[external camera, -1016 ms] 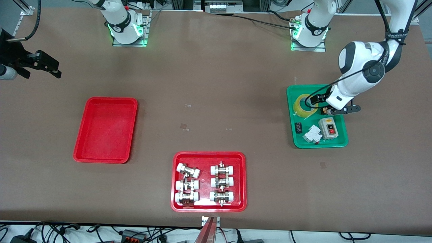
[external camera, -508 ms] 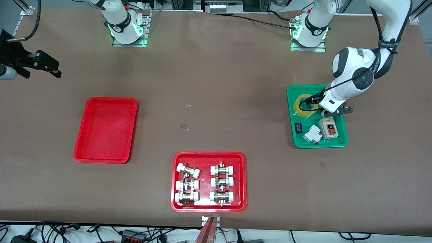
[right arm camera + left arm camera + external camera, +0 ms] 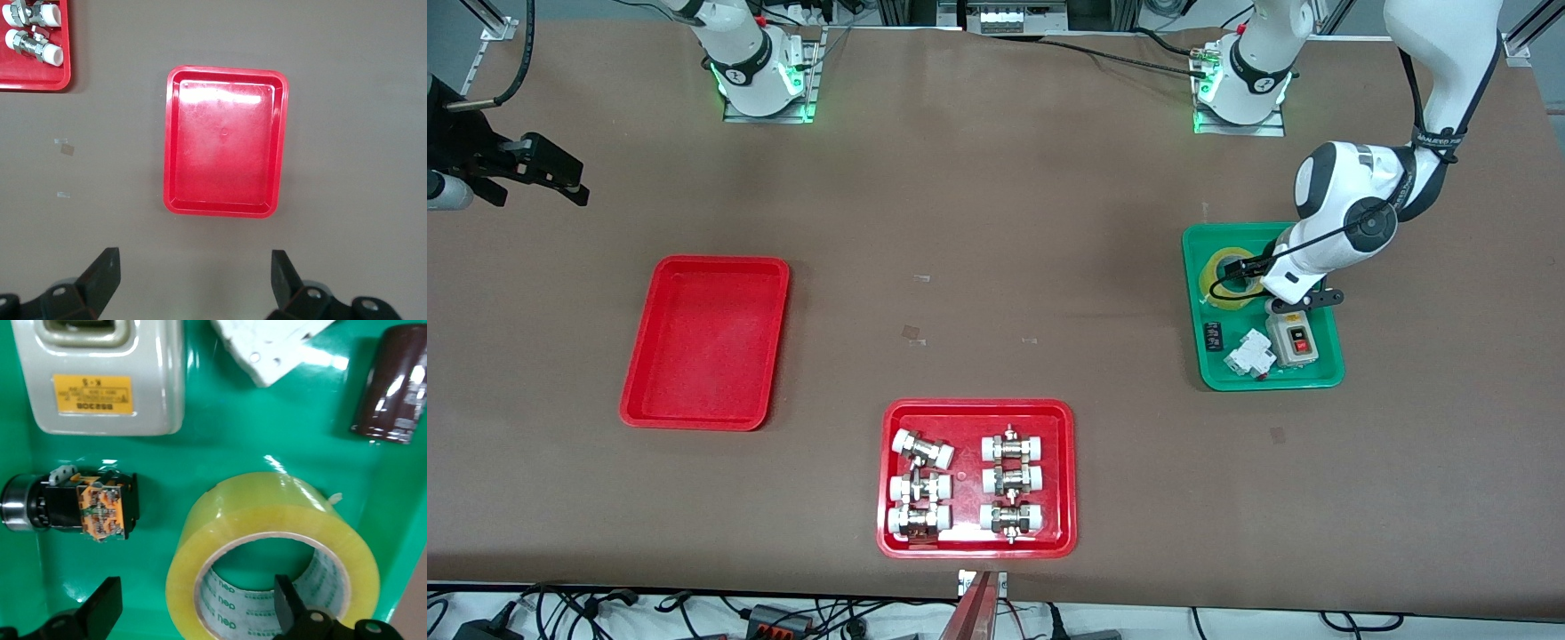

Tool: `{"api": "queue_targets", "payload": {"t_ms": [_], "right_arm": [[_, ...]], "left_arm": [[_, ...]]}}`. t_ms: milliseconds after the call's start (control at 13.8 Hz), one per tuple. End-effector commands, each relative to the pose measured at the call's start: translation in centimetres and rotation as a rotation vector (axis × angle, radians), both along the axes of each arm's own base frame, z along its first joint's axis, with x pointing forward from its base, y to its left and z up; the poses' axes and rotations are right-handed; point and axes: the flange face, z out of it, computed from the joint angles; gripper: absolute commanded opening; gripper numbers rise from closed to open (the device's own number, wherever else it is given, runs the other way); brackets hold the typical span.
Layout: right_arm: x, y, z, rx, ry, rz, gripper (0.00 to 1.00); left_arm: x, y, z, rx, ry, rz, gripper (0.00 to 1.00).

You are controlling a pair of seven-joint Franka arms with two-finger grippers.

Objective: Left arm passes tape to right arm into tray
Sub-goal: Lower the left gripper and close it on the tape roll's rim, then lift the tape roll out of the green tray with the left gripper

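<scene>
Left gripper (image 3: 193,613) hangs low over the green tray (image 3: 1325,378) with its fingers spread wide, one fingertip (image 3: 288,603) inside the white core of the tape (image 3: 270,547) and the other outside the roll. That yellow roll lies flat in the green tray, beside a grey switch box (image 3: 100,373). Right gripper (image 3: 193,280), also spread and holding nothing, waits high over the bare table near the plain red tray (image 3: 225,141).

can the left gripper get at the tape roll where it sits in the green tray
Probably yes: the open left gripper is right over the tape roll, one finger inside its core, the other outside, nothing between.
</scene>
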Motion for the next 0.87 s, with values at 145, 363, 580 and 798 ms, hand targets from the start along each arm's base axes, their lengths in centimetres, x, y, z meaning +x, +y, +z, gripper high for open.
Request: {"api": "queue_targets", "payload": {"t_ms": [145, 363, 580, 798], "right_arm": [[-0.5, 0.2, 0.3, -0.007, 0.003, -0.002, 1.00], [-0.5, 0.2, 0.3, -0.007, 0.003, -0.002, 1.00], [-0.5, 0.2, 0.3, -0.007, 0.003, -0.004, 1.00], [-0.4, 0.2, 0.2, -0.007, 0.005, -0.002, 1.00]], "left_arm": [[-0.8, 0.3, -0.3, 0.038, 0.005, 0.086, 0.48], [-0.7, 0.2, 0.4, 0.046, 0.000, 0.085, 0.07], [-0.7, 0.5, 1.5, 0.055, 0.004, 0.087, 0.01], [-0.1, 0.7, 3.7, 0.067, -0.017, 0.074, 0.01]]}}
